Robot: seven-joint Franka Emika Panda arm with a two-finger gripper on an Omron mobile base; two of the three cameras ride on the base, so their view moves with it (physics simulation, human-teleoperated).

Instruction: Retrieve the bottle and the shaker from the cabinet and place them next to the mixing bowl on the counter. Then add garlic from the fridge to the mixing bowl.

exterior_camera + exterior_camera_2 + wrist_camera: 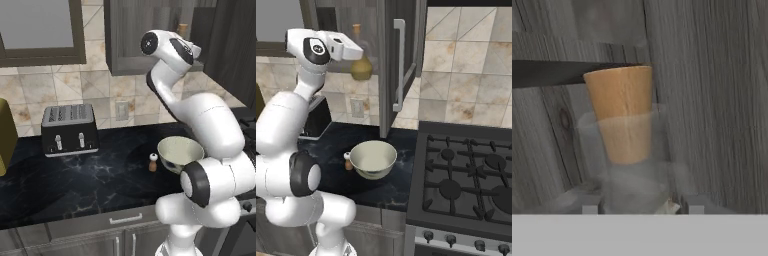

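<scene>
Left base view: the arm reaches up into the cabinet, where the orange-brown stopper of the bottle peeks out just past the wrist; down on the counter the shaker already stands just beside the mixing bowl, with a toaster well apart to the left.

Right base view: the gripper sits at the bottle's neck, the bulbous amber base hanging below it beside the open cabinet door; the stove lies to the right.

Hand view: the stopper and glass neck sit between the fingertips, so the gripper appears clamped on the neck. The smooth, thin neck could slip, or the base could clip the shelf edge or door on the way out.
</scene>
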